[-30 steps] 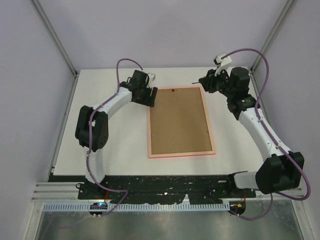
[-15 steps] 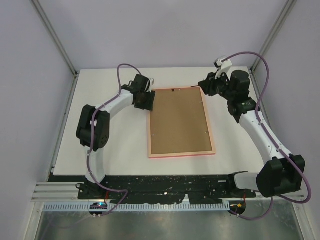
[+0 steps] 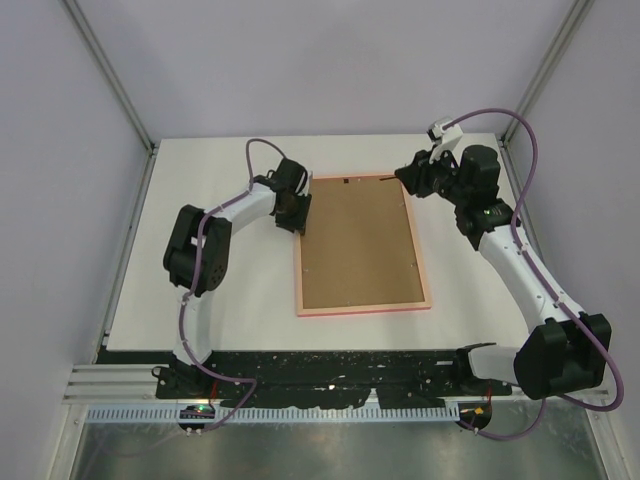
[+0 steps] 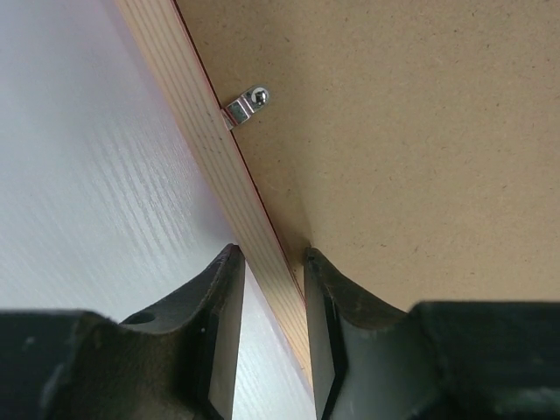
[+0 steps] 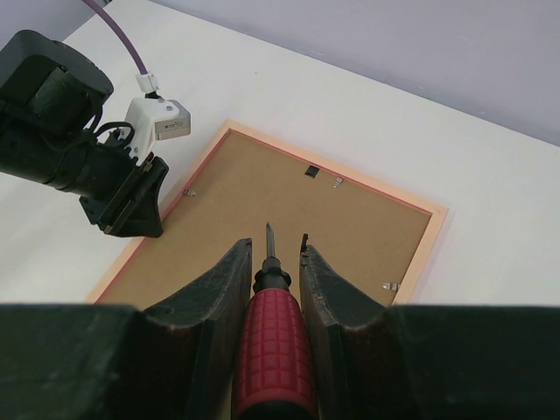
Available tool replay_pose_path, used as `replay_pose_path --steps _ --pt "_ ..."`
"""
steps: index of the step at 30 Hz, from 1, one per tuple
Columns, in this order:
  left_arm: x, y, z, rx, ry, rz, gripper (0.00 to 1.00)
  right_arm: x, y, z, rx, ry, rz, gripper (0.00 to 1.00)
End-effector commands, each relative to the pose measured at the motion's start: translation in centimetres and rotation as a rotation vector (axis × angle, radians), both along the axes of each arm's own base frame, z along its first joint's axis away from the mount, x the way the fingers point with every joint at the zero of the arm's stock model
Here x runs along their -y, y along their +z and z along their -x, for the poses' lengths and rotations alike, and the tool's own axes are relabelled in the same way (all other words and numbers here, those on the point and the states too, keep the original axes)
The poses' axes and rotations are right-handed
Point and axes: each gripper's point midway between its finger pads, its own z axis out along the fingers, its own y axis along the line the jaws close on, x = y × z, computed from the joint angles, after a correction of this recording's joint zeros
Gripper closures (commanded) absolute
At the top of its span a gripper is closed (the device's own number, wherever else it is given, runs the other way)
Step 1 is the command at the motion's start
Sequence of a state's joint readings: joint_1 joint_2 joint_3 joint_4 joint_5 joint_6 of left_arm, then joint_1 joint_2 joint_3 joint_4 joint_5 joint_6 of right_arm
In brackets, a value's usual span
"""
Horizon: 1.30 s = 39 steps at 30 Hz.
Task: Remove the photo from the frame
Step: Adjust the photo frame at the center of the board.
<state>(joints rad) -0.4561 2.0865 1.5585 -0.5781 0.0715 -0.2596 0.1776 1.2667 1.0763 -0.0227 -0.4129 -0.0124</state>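
frame [image 3: 363,309] face-down, photo hidden under its backing board [image 3: 360,240] | left gripper [image 4: 271,254] astride frame's left rail, clamp unclear | right gripper [image 5: 273,248] grips screwdriver [image 5: 273,341] above frame's far-right corner | risk: weak hold, prying a clip [image 4: 249,103] skids frame, tip gouges board

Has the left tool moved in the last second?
Yes. In the top view the left tool has slid down the image, from beside the frame's far-left corner to straddle its left rail.

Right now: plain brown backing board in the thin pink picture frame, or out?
In. The brown backing board lies flat inside the pink frame, a metal tab over its edge.
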Motion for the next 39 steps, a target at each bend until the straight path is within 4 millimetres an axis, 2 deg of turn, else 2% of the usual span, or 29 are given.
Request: replay_pose_path --steps 1,3,10,27,35,37,39 --pt "0.1 0.3 -0.2 -0.003 0.009 0.001 0.67 -0.4 3.3 0.7 0.099 0.023 -0.031 0.92" --pt "0.1 0.4 0.0 -0.009 0.007 0.006 0.72 -0.4 3.3 0.7 0.100 0.023 -0.032 0.92" --pt "0.0 0.2 0.9 -0.033 0.004 0.013 0.79 -0.7 3.4 0.9 0.101 0.038 -0.034 0.92" --pt "-0.9 -0.1 5.8 -0.096 -0.061 0.004 0.82 -0.9 2.8 0.8 0.064 0.043 -0.054 0.92" --pt "-0.9 0.5 7.0 -0.110 -0.045 0.035 0.76 -0.6 1.0 -0.3 0.033 0.022 -0.024 0.92" --pt "-0.9 0.8 7.0 -0.101 -0.038 0.039 0.72 -0.4 0.5 -0.6 0.019 0.006 -0.020 0.92" --pt "-1.0 1.4 6.5 -0.075 -0.036 0.029 0.64 -0.5 0.2 -0.8 0.010 0.005 -0.021 0.92"
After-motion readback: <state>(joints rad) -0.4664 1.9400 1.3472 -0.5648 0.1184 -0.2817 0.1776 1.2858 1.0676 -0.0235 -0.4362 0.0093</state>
